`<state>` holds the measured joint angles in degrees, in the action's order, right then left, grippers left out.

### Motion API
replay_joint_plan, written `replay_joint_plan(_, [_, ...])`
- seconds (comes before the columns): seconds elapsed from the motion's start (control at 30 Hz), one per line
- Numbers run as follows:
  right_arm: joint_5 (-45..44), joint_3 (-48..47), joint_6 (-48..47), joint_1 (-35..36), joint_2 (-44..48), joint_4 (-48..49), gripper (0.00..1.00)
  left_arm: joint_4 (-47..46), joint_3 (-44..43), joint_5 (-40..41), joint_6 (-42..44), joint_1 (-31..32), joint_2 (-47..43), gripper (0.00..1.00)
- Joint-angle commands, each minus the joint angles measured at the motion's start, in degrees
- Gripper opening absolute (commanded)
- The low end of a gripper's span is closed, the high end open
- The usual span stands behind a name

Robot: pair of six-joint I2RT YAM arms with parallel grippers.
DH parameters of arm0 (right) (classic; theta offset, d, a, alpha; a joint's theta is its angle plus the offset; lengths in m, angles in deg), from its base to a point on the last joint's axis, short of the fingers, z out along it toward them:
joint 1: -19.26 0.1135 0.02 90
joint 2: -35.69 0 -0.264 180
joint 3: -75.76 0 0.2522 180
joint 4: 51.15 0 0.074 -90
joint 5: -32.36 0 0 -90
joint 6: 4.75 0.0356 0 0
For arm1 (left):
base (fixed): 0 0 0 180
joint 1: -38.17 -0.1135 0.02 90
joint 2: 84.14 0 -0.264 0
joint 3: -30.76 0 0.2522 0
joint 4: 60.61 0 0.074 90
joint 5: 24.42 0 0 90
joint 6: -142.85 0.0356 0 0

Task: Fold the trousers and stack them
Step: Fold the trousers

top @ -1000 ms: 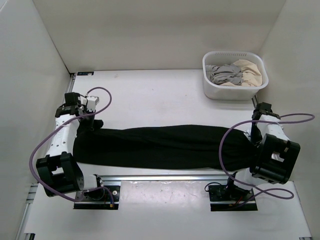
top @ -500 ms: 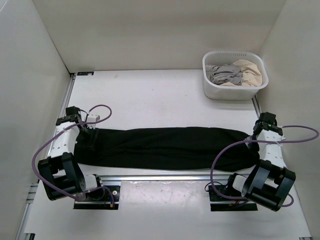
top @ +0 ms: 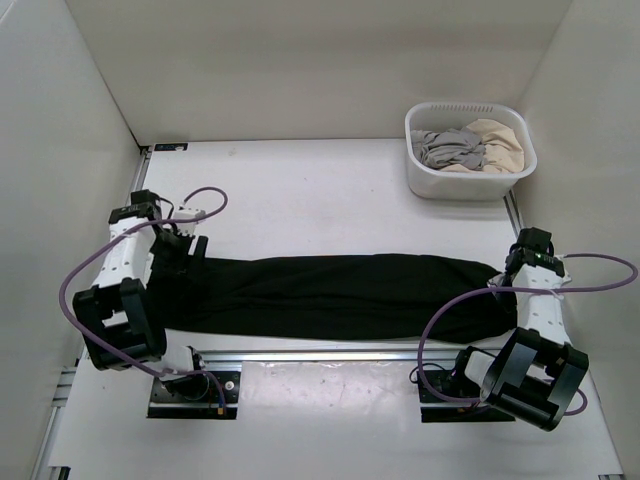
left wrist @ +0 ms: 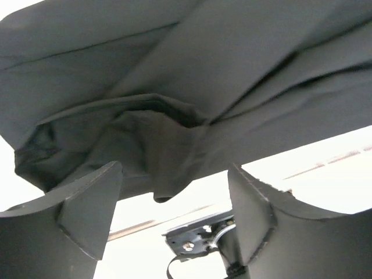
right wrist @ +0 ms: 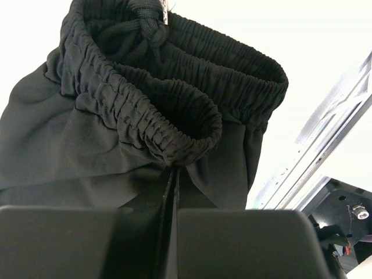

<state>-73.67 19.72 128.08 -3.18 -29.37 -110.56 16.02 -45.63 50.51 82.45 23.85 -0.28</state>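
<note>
Left tool [left wrist: 174,174] shifted, spread over trousers [top: 330,295], right tool [right wrist: 172,189] pinching waistband [right wrist: 168,125], basket [top: 462,188] beyond

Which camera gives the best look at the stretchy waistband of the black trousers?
The right wrist view: the gathered waistband fills the frame. From above the trousers are whole, but the waistband's detail is lost. The left wrist view shows only fabric folds.

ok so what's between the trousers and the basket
Nothing, just bare table between the trousers and the basket, as the top view shows.

No readable text, labels or numbers anywhere.
</note>
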Motion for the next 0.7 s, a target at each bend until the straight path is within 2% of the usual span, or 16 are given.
replay_joint_plan(0.0, [0.04,0.53,-0.73,-0.15,0.90,0.56,0.00,2.69,-2.32,-4.70,2.39,1.23,-1.50,0.86])
replay_joint_plan(0.07, [0.04,0.53,-0.73,-0.15,0.90,1.08,0.00,3.22,-0.48,-4.71,2.91,2.37,-0.80,0.90])
replay_joint_plan(0.17, [0.04,0.53,-0.73,-0.15,0.90,1.09,0.00,-1.33,3.73,1.87,1.60,3.25,0.51,0.90])
replay_joint_plan(0.23, [0.04,0.53,-0.73,-0.15,0.90,1.09,0.00,-3.88,5.58,6.71,1.60,3.25,1.04,0.85])
replay_joint_plan(0.27, [0.04,0.53,-0.73,-0.15,0.90,1.09,0.00,-5.72,6.98,7.76,1.60,3.25,1.66,0.72])
replay_joint_plan(0.37, [0.04,0.53,-0.73,-0.15,0.90,1.09,0.00,-6.88,8.14,8.30,1.60,3.25,3.68,0.45])
replay_joint_plan(0.4, [0.04,-0.16,-0.73,-0.15,0.90,1.09,0.00,-6.89,8.14,8.30,1.07,3.25,5.43,0.24])
replay_joint_plan(0.43, [0.04,-1.21,-0.73,-0.15,0.90,0.57,0.00,-6.89,8.14,8.30,0.02,3.25,6.14,0.14])
replay_joint_plan(0.57, [-1.80,-7.35,-2.39,-0.15,0.37,-1.81,0.00,-6.36,-1.33,8.82,-1.65,2.64,6.76,0.14])
replay_joint_plan(0.67, [-3.04,-14.48,-3.72,-0.15,-0.15,-3.56,0.00,-3.91,-17.02,8.13,-3.76,1.50,6.76,0.14])
